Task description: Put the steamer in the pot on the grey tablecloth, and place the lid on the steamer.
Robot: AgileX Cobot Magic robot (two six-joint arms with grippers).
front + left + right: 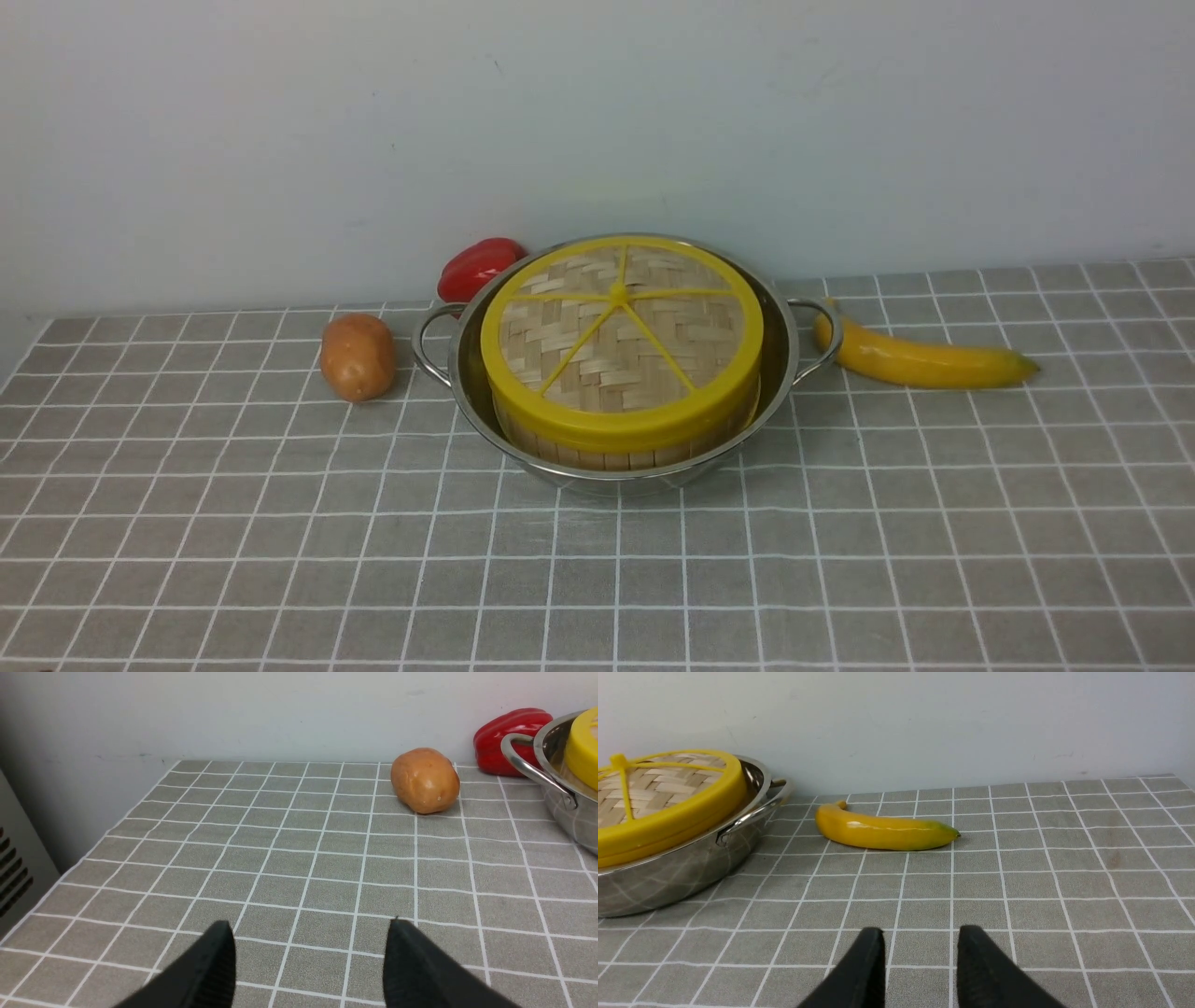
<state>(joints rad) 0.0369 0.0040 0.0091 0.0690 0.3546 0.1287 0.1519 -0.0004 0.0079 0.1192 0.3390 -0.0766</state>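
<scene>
The shiny pot (pixel 782 359) stands on the grey tablecloth (pixel 597 579) at the middle back. Inside it sits the bamboo steamer (pixel 616 455), only its slatted wall showing under the woven lid (pixel 620 341) with yellow rim and spokes, which rests on top, slightly tilted. The pot (pixel 668 882) and lid (pixel 658 798) also show in the right wrist view. My left gripper (pixel 308 926) hangs open over bare cloth, well away from the pot (pixel 567 807). My right gripper (pixel 920 933) is open too, with a narrower gap and nothing between its fingers. Neither arm appears in the front view.
A potato (pixel 357 356) lies left of the pot and a red pepper (pixel 478 264) behind its left handle, against the wall. A banana (pixel 920 359) lies right of the right handle. The cloth's left edge (pixel 70 870) drops off beside a wall panel.
</scene>
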